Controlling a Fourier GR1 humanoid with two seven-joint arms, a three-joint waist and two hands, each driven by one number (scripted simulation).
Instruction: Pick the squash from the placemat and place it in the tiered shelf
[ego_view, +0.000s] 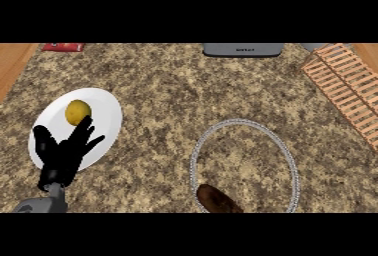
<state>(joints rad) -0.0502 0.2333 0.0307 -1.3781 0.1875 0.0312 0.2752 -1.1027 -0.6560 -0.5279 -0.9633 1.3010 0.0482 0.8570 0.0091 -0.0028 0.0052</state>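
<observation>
The left hand (65, 150) rests open over a white plate (103, 107), fingers (83, 127) straight. The squash (218, 200) lies on the ringed placemat (284, 150) — unheld. Right hand unseen. Risk: the shelf (343, 85) sits well apart — a shallow grasp could let the squash roll.

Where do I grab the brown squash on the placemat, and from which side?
Grip the squash across its narrow middle, coming down from above, I'd judge: it lies flat on the placemat, elongated, slanting toward the view's lower right, lower end out of view.
</observation>
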